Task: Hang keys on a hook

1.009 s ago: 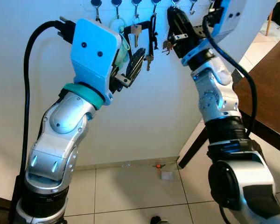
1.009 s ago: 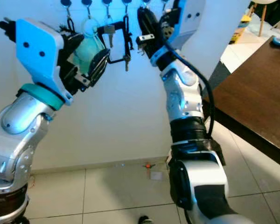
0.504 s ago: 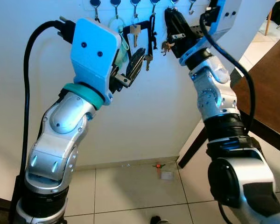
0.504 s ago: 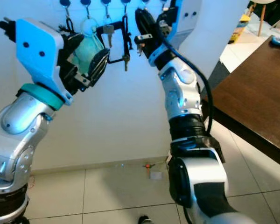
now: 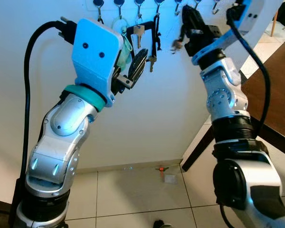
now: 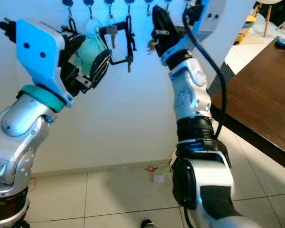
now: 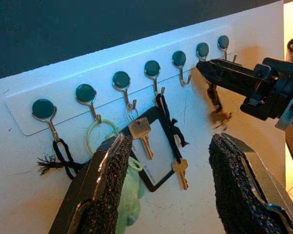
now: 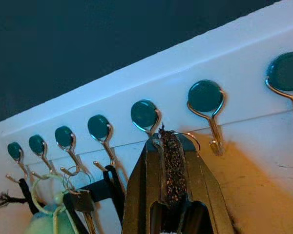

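The right end effector (image 7: pixel 210 73) is pinched tight on the keys (image 7: pixel 218 115), which dangle just below the hook (image 7: pixel 181 73) near the right end of the white hook rack (image 7: pixel 19 119). The left end effector (image 7: pixel 168 190) is held wide open, near the rack, gripping nothing.

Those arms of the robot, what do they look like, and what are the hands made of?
Both arms are rounded silver shells with black joints. The left arm has a teal band under a boxy light blue wrist block, fed by a thick black cable. The right arm carries a cable too. The left gripper has long black fingers with rough, gritty pads.
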`<state>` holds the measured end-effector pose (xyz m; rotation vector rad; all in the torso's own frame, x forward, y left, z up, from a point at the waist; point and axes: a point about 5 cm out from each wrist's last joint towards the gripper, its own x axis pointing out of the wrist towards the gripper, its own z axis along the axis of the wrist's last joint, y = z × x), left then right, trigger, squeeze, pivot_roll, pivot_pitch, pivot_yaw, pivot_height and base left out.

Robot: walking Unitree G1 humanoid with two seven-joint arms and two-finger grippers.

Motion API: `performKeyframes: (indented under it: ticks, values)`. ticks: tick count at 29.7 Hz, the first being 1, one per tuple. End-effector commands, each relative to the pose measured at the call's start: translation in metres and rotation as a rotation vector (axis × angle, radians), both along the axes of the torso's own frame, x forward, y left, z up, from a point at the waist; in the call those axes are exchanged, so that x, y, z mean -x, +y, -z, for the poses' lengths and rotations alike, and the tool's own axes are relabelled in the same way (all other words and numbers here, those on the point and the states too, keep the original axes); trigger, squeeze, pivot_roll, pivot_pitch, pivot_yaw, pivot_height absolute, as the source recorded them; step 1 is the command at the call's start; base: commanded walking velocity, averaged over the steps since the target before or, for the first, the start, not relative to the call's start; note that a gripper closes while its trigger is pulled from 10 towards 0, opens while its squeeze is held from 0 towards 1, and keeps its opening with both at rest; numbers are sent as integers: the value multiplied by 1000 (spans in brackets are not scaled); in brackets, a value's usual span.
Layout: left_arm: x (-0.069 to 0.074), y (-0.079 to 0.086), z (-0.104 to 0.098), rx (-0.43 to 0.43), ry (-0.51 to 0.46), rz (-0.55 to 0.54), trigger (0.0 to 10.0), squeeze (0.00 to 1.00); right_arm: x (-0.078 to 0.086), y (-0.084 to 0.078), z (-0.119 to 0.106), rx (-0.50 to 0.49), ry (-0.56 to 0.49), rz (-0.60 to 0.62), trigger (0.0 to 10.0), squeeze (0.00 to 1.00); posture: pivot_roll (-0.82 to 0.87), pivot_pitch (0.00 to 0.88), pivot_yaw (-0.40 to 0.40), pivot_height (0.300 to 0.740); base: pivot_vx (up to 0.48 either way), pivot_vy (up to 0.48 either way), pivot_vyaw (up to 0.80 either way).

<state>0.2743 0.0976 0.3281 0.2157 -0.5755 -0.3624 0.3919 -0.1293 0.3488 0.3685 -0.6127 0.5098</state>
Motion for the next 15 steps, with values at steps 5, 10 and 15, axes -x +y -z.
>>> performKeyframes:
  ticks: [5,10,15]
  values:
    - [2,-1,-1,-4,-8,2,10000,0,-2,-1,-4,-35,19,-6,10000,0,27,132,85,740,0,0,0]
    - [2,-1,-2,-4,-8,2,10000,0,-4,2,-8,-16,25,-30,10000,0,27,134,85,740,0,0,0]
    - [2,-1,-2,-2,-8,3,10000,0,-1,11,-10,38,2,-76,10000,0,27,136,85,740,0,0,0]
